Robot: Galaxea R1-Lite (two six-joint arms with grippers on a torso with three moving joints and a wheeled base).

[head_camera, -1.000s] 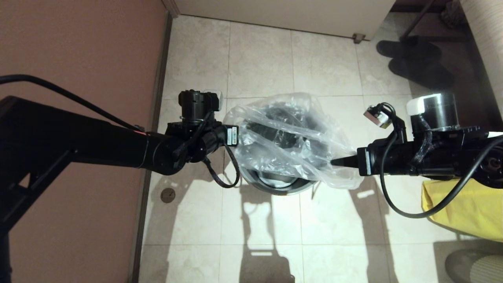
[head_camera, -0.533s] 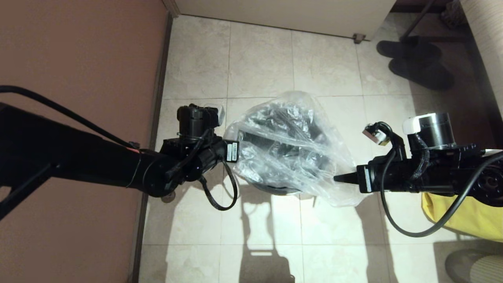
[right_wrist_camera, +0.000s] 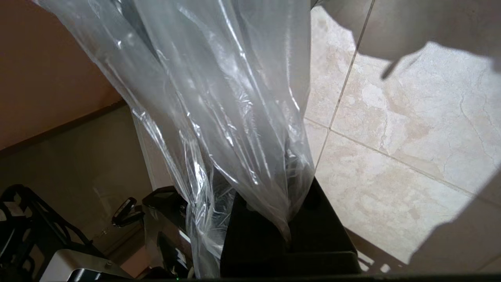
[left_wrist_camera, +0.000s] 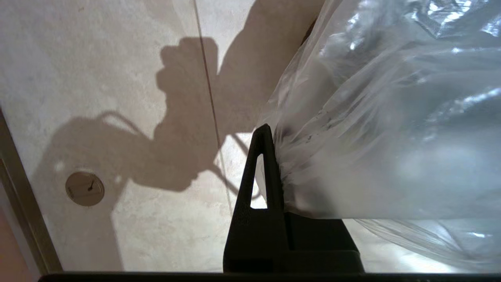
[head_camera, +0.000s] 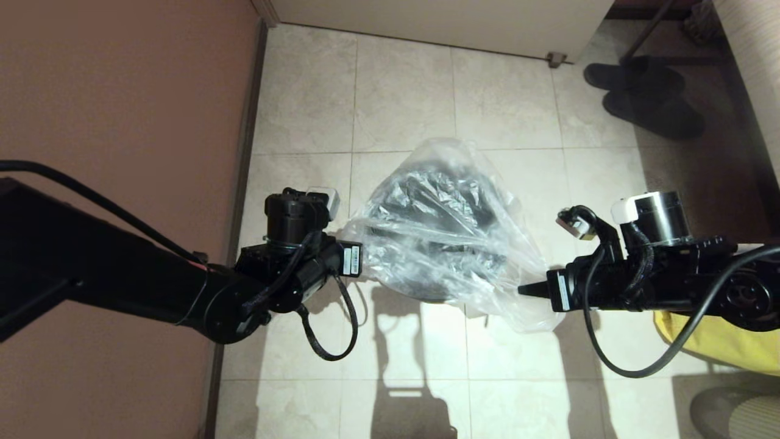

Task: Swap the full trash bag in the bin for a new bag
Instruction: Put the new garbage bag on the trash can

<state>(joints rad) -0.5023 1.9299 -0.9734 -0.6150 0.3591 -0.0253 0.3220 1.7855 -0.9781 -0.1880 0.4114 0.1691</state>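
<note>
Both grippers clamped on the thin, transparent, crinkly plastic bag (head_camera: 445,238): left gripper (head_camera: 359,263) pinching its left edge, right gripper (head_camera: 525,290) its right edge. Stretched between them over the round dark grey bin (head_camera: 426,277), hiding most of it, above the beige tiled floor (head_camera: 402,91).

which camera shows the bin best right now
The head view. There the bin shows as a dark round shape under the new bag, which the left gripper and right gripper hold stretched over it. Both wrist views are filled by clear plastic and floor tiles; the bin is barely readable there.
</note>
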